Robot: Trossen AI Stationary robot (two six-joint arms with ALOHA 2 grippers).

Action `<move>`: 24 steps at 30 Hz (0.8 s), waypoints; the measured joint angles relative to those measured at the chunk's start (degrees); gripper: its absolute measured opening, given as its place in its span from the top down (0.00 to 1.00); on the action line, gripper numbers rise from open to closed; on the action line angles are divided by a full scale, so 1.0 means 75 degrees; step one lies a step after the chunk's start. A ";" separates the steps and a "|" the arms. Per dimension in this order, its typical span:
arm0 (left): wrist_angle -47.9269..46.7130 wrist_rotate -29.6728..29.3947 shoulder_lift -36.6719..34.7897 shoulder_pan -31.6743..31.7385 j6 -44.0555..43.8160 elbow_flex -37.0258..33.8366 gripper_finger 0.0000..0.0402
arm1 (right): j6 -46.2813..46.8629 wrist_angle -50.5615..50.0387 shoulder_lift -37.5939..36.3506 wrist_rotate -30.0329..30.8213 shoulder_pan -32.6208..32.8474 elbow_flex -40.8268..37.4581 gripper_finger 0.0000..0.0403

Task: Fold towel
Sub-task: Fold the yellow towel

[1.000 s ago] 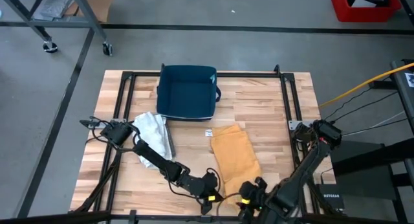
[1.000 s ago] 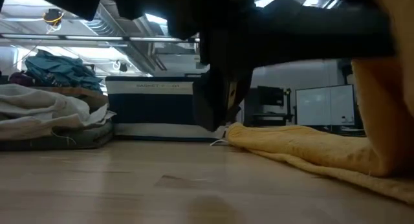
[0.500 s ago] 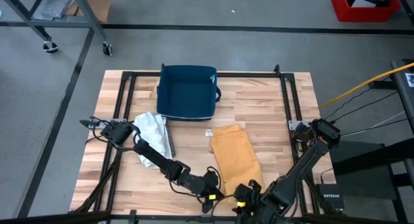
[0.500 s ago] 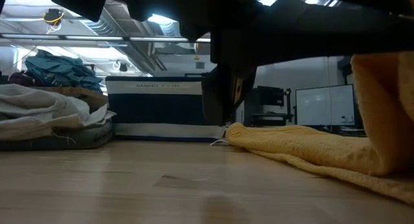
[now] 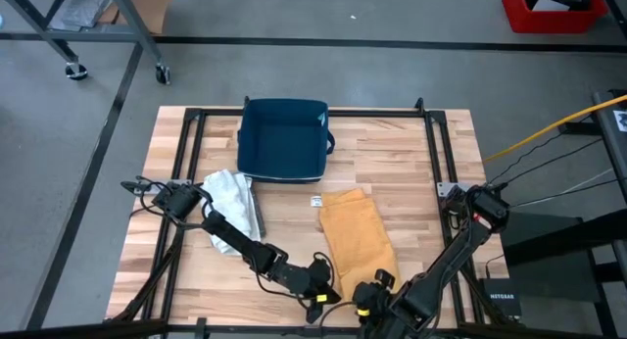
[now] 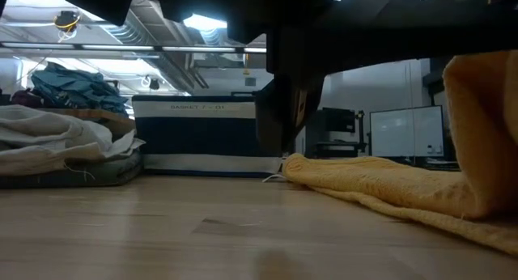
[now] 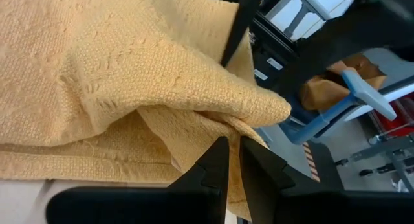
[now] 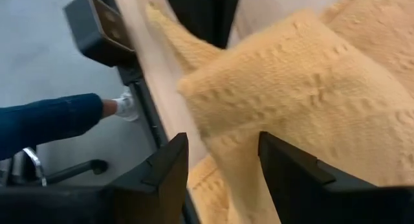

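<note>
Changing, high view: the right gripper (image 5: 370, 285) has sunk a little beside the left gripper (image 5: 323, 276). Both sit at the towel (image 5: 355, 231) end farthest from the basket (image 5: 284, 138). The left one has not moved.
Towel, high view: yellow, folded long, lying flat just in front of the basket.
Low view: a dark shape (image 6: 283, 110) before the basket (image 6: 198, 134) has slid toward the towel (image 6: 380, 187), whose end away from the basket stands raised. I cannot tell which arm it is.
Left wrist view: left gripper (image 7: 234, 166) fingers nearly together, pinching a towel (image 7: 129, 75) edge.
Right wrist view: right gripper (image 8: 223, 166) fingers well apart, a thick towel (image 8: 310, 75) fold between them, not yet gripped (a person's leg (image 8: 52, 123) shows beyond the table).
Meaning: the end farthest from the basket looks gathered, so carrying it over toward the basket is likely next.
</note>
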 joint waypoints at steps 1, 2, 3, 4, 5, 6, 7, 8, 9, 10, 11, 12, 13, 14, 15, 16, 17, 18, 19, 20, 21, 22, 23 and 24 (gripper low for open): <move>0.0005 0.0000 0.0000 0.0000 -0.0002 0.0000 0.92 | 0.0018 -0.0064 0.0008 0.0018 0.0000 -0.0001 0.54; 0.0014 0.0000 0.0000 0.0000 -0.0003 0.0000 0.92 | 0.0027 -0.0125 0.0022 0.0070 0.0000 -0.0001 0.54; 0.0021 0.0000 0.0000 0.0000 -0.0003 0.0000 0.92 | 0.0029 -0.0150 0.0032 0.0087 0.0000 -0.0002 0.55; 0.0021 0.0000 0.0000 0.0000 -0.0003 0.0000 0.92 | 0.0029 -0.0130 0.0033 0.0124 0.0000 -0.0001 0.57; 0.0018 0.0000 0.0000 0.0000 -0.0003 0.0000 0.92 | 0.0029 -0.0115 0.0033 0.0187 0.0000 -0.0003 0.59; 0.0016 0.0000 0.0000 0.0000 -0.0003 0.0000 0.92 | 0.0031 -0.0115 0.0033 0.0213 0.0000 -0.0001 0.61; 0.0018 0.0000 0.0000 0.0000 -0.0003 0.0000 0.92 | 0.0032 -0.0114 0.0033 0.0214 0.0000 0.0000 0.64; 0.0018 0.0000 0.0000 0.0000 -0.0003 0.0000 0.92 | 0.0034 -0.0112 0.0033 0.0206 0.0000 0.0000 0.67; 0.0018 0.0000 0.0000 0.0000 -0.0003 0.0000 0.92 | 0.0035 -0.0109 0.0033 0.0204 0.0000 0.0000 0.71; 0.0017 0.0000 0.0000 0.0000 -0.0003 0.0000 0.92 | 0.0038 -0.0074 0.0033 0.0199 0.0000 -0.0001 0.75; 0.0016 0.0000 0.0000 0.0000 -0.0003 0.0000 0.92 | 0.0041 -0.0027 0.0033 0.0187 0.0011 0.0000 0.79; 0.0016 0.0000 0.0000 0.0000 -0.0003 0.0000 0.92 | 0.0042 -0.0016 0.0033 0.0159 0.0011 0.0000 0.84; 0.0016 -0.0002 0.0000 0.0000 -0.0003 0.0000 0.92 | 0.0047 -0.0008 0.0033 0.0141 0.0011 0.0000 0.89; 0.0016 0.0000 0.0000 0.0000 -0.0003 0.0000 0.92 | 0.0045 0.0048 0.0033 0.0136 0.0011 0.0000 0.94; 0.0012 0.0000 0.0000 0.0000 -0.0003 0.0000 0.92 | 0.0049 0.0129 0.0033 0.0110 0.0015 0.0000 0.97; 0.0010 0.0000 0.0000 0.0000 -0.0003 0.0000 0.92 | 0.0051 0.0179 0.0033 0.0043 0.0017 0.0000 0.98; 0.0007 0.0000 0.0000 0.0000 -0.0003 0.0000 0.92 | 0.0081 0.0188 0.0033 -0.0051 0.0017 0.0000 0.97; 0.0007 0.0000 0.0000 0.0000 -0.0003 0.0000 0.92 | 0.0178 0.0185 0.0033 -0.0134 0.0017 0.0000 0.96; 0.0007 0.0000 0.0000 0.0000 -0.0003 0.0000 0.92 | 0.0257 0.0188 0.0033 -0.0187 0.0020 0.0000 0.96; 0.0007 0.0000 0.0000 0.0000 -0.0003 0.0000 0.92 | 0.0294 0.0202 0.0033 -0.0215 0.0020 0.0000 0.96; 0.0005 0.0000 0.0000 0.0000 -0.0003 0.0000 0.92 | 0.0295 0.0218 0.0033 -0.0261 0.0020 0.0000 0.96; 0.0004 0.0000 0.0000 0.0000 -0.0003 0.0000 0.92 | 0.0295 0.0237 0.0033 -0.0283 0.0023 0.0000 0.98; 0.0004 0.0000 0.0000 0.0000 -0.0003 0.0000 0.92 | 0.0295 0.0272 0.0033 -0.0347 0.0023 0.0000 0.99; 0.0004 0.0000 0.0000 0.0000 -0.0003 0.0000 0.92 | 0.0293 0.0345 0.0033 -0.0467 0.0023 0.0000 0.99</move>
